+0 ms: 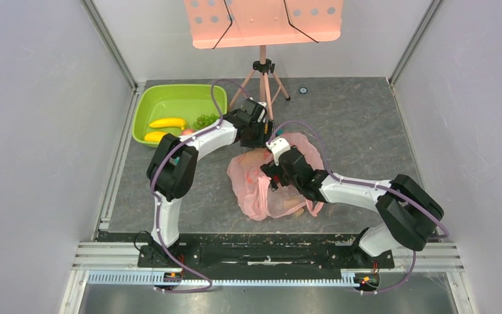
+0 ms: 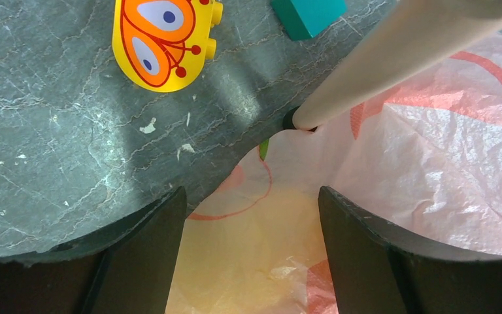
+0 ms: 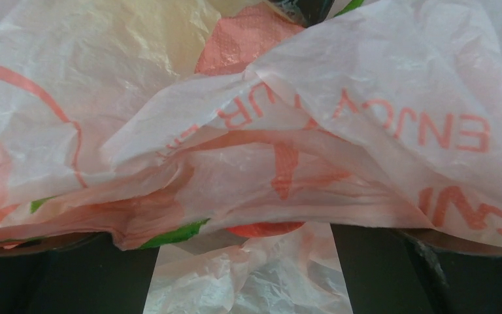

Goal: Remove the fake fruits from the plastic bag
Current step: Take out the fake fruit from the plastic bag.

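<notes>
The bag (image 1: 281, 193) is lying crumpled in the middle of the table, between the two arms. Its film is looking very thin, soft and light, so I am judging that it will be folding and sliding away under a push. A good hold is a pinch on a loose edge near the mouth, while the other gripper is reaching inside.

Two yellow fruits (image 1: 167, 122) are lying in the basin (image 1: 176, 101) at the far left. They are looking glossy and rounded, so probably light and slippery, and best taken across the middle. A pale yellow shape (image 2: 261, 229) is showing through the film, probably one more fruit inside the bag.

The left gripper (image 2: 251, 196) is hanging over the far edge of the bag with fingers spread, holding nothing. The right gripper (image 3: 245, 248) is also spread, with film lying over its fingers but not clamped.

On the bag, "ENJOY" is printed in red-orange, and beside it the letters "UR" are showing; the rest is hiding in folds. No brand is readable.
</notes>
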{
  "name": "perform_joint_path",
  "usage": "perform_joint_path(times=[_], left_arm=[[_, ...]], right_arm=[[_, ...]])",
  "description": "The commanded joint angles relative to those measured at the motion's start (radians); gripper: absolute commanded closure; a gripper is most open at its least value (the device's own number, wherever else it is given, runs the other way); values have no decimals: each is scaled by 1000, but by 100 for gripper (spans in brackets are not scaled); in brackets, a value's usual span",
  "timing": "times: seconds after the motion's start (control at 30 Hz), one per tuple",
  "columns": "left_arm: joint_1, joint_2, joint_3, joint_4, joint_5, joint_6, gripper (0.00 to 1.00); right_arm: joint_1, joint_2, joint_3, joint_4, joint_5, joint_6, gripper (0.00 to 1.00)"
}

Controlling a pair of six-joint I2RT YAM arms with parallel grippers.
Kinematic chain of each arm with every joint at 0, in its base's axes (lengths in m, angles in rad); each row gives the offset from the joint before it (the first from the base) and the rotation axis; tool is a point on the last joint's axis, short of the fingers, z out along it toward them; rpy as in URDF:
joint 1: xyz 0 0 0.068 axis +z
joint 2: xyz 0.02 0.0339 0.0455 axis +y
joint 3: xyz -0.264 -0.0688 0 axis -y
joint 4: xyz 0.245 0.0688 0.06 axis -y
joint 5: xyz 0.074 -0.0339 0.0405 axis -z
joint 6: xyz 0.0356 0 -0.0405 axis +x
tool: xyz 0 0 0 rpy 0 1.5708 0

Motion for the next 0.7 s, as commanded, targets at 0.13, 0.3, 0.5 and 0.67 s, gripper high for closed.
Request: perform_joint_path(times=[0.13, 0.3, 0.5, 0.67], left_arm=[[-10, 20, 46, 33, 46, 24, 21], [-10, 22, 46, 31, 55, 29, 22], [-11, 22, 46, 26, 55, 33, 24], [-10, 13, 44, 20, 29, 36, 24]], right_arm=[[-30, 64, 47, 63, -39, -39, 5], [-33, 78, 56, 95, -34, -47, 10], [-33, 65, 46, 114, -2, -49, 25], [-33, -8, 8, 87, -17, -46, 32]])
